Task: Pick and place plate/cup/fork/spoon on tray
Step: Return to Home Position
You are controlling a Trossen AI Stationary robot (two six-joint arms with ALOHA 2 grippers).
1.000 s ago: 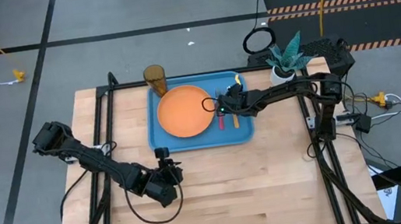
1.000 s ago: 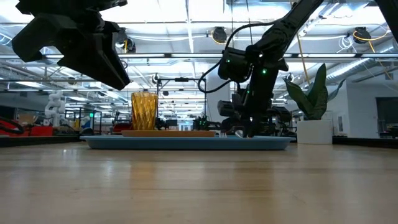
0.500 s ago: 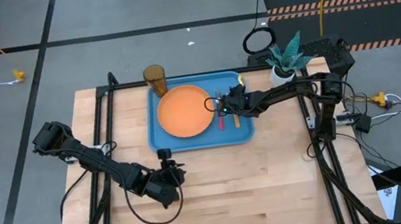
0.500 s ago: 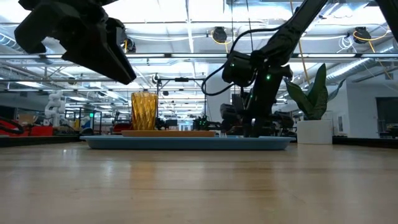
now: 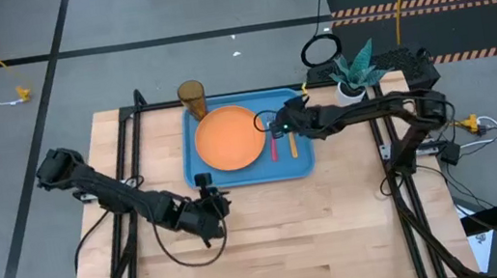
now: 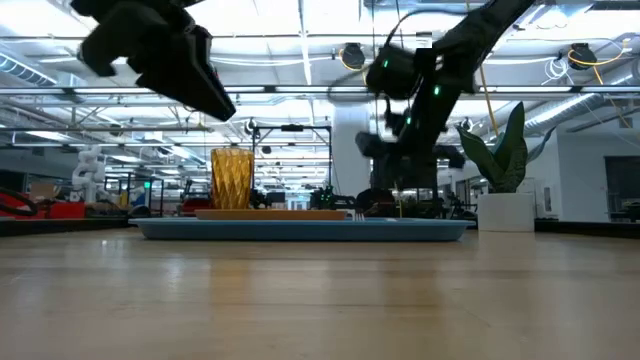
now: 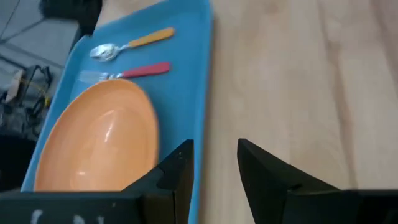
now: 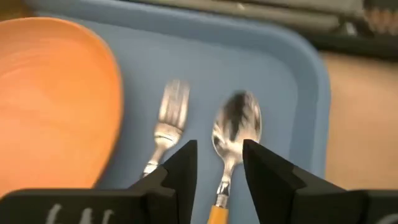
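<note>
The light-blue tray (image 5: pixel 306 165) lies on the table's far half. The orange plate (image 5: pixel 227 138) lies on its left part, and the amber cup (image 5: pixel 191 96) stands at its far left corner. The red-handled fork (image 5: pixel 273 148) and the orange-handled spoon (image 5: pixel 292 145) lie side by side on the tray's floor, right of the plate. My right gripper (image 5: pixel 277 121) is open and hovers above their metal ends; the spoon's bowl (image 8: pixel 236 124) shows past its fingers. My left gripper (image 5: pixel 210 203) is open and empty above the bare table, near the tray's front left corner.
A potted plant (image 5: pixel 353 71) stands off the tray's far right corner. Bare wood stretches across the table's near half. In the low view the right gripper (image 6: pixel 400 150) hangs well above the tray (image 6: pixel 300 229), and the left gripper (image 6: pixel 165 50) is high up.
My right gripper has risen from just above the tray's floor, clear of the fork and spoon, and has drawn a little toward the table's far right. The fork and spoon stay flat on the tray. My left gripper has moved a little toward the tray.
</note>
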